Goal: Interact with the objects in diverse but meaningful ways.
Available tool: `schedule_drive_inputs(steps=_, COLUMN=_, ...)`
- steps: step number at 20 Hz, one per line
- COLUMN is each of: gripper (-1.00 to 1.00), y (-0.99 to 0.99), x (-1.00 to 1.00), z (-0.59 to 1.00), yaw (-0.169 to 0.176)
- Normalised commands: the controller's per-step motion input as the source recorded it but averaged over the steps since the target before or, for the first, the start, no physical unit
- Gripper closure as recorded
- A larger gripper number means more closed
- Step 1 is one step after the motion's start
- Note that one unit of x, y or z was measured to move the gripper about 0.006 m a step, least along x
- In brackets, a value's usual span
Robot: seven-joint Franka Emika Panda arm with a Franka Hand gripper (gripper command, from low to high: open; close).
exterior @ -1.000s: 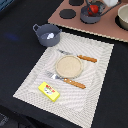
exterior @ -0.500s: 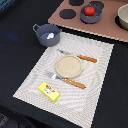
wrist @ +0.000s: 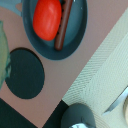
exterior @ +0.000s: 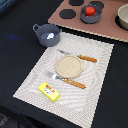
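Nothing has shifted since earlier — tomato (wrist: 47, 19) and sausage (wrist: 63, 25) lie in the saucepan (wrist: 80, 30) on the toy stove (exterior: 107, 22), yellow box (exterior: 48, 91) untouched on the placemat (exterior: 95, 80), gripper unseen — so the jaws' state I cannot tell and most seems undone.

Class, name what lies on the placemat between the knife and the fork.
A round tan plate lies between the knife and the fork, shown in the exterior view.

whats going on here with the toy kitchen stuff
A green object is being held right now. The wrist camera looks down on the saucepan on the toy stove, with the red tomato and brown sausage inside. On the placemat sit a plate, cutlery and the yellow box; the grey pot stands beside it.
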Motion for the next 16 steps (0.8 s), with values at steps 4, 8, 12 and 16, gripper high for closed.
schedule_drive_inputs(steps=4, gripper=-1.0, y=-0.91, x=0.08, z=-0.21, yaw=-0.031)
schedule_drive_inputs(steps=8, gripper=-1.0, y=-0.97, x=0.26, z=-0.3, yaw=0.0)
schedule_drive_inputs(steps=12, gripper=-1.0, y=-0.98, x=0.31, z=-0.22, yaw=0.0)
schedule_drive_inputs(steps=16, gripper=-1.0, y=-0.98, x=0.3, z=-0.17, yaw=0.0)
